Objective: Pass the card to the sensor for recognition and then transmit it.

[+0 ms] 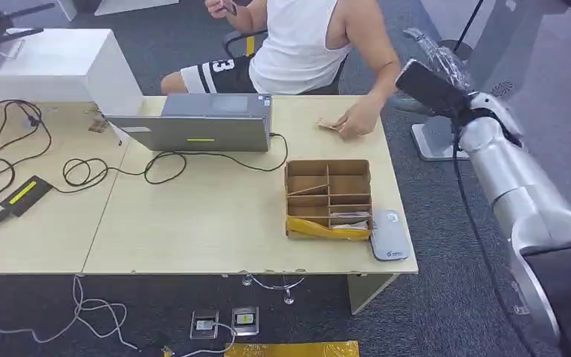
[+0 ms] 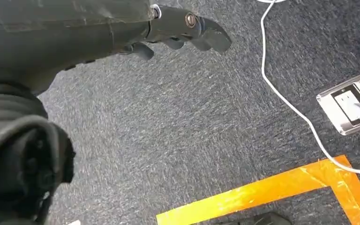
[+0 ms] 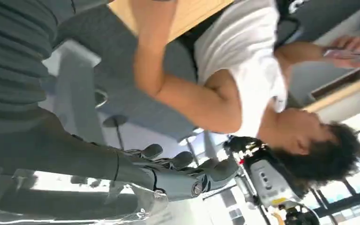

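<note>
The right hand [image 3: 183,176] is lifted at the right of the head view, beyond the desk [image 1: 193,223] edge, toward the seated person [image 1: 297,44]; its fingers are spread and it holds nothing, probably waiting to receive or having nothing left to give. A card [image 1: 330,125] lies on the desk at upper centre under the person's hand [image 1: 358,119], likely handed over. The left hand [image 2: 187,28] hangs idle over the carpet, fingers loosely apart and empty. A grey sensor pad [image 1: 389,235] sits just right of the cardboard divider box [image 1: 328,197].

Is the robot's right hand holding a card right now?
No. In the right wrist view the right hand is raised in the air with fingers extended and nothing between them.
</note>
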Robot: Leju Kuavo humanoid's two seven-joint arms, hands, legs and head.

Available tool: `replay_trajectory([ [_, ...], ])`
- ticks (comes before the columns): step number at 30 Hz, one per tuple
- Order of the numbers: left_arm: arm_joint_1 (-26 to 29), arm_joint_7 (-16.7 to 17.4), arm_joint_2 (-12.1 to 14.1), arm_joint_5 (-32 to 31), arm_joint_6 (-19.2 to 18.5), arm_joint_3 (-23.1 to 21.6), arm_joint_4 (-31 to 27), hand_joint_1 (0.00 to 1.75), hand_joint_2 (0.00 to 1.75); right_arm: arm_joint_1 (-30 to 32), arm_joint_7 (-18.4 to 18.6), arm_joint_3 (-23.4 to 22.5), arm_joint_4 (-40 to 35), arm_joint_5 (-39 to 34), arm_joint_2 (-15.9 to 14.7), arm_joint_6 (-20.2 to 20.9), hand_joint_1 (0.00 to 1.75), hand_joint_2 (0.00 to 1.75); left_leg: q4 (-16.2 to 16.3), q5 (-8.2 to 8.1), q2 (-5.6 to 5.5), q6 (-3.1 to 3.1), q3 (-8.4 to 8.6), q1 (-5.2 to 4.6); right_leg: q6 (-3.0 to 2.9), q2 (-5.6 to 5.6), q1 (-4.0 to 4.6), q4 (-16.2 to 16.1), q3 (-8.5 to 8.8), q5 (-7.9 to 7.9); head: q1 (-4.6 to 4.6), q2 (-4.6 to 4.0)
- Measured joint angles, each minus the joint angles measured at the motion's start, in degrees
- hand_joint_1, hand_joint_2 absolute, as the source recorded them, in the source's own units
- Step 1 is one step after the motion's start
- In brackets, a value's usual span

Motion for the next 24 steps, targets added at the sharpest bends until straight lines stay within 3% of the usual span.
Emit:
replay_trajectory([
  [5, 0.1, 0.0, 0.0, 0.4, 0.1, 0.0, 0.0, 0.0, 0.0, 2.0, 1.1, -2.1, -4.5, -6.5, 0.2, 5.4, 0.0, 1.75, 0.0, 0.0, 0.01, 0.0, 0.04, 0.01, 0.0, 0.0, 0.01, 0.0, 0.01, 0.0, 0.0, 0.0],
  [8, 0.2, 0.0, 0.1, 0.8, 0.2, 0.0, 0.0, 0.0, 0.0, 6.7, 5.2, -2.3, -11.3, -11.7, -0.5, 8.6, 0.0, 1.75, 0.0, 0.0, 0.01, 0.0, 0.07, 0.0, 0.0, 0.02, 0.0, 0.0, 0.02, 0.0, -0.02, 0.0],
  [13, 0.4, 0.0, 0.4, 1.4, 0.6, 0.0, 0.0, 0.0, 0.0, 14.8, 10.3, -2.5, -22.8, -14.2, -2.3, 12.6, 0.0, 1.75, 0.0, -0.01, 0.01, -0.01, 0.07, 0.01, 0.0, 0.03, 0.01, 0.0, 0.01, 0.0, -0.02, 0.0],
  [18, 0.6, 0.0, 0.9, 2.0, 0.9, 0.0, 0.0, 0.0, 0.0, 23.3, 15.4, -2.7, -34.3, -11.8, -4.0, 13.0, 0.0, 1.75, 0.0, -0.02, 0.02, -0.01, 0.07, 0.01, 0.0, 0.04, 0.01, 0.0, 0.01, -0.01, -0.02, 0.0],
  [24, 0.6, 0.2, 1.0, 2.6, 1.2, 0.1, 0.0, 0.0, 0.0, 30.4, 16.8, -2.7, -42.9, -8.9, -4.5, 13.3, 0.0, 1.75, 0.0, -0.01, 0.02, -0.01, 0.06, 0.01, -0.01, 0.04, 0.01, 0.0, 0.02, -0.01, 0.0, 0.0],
])
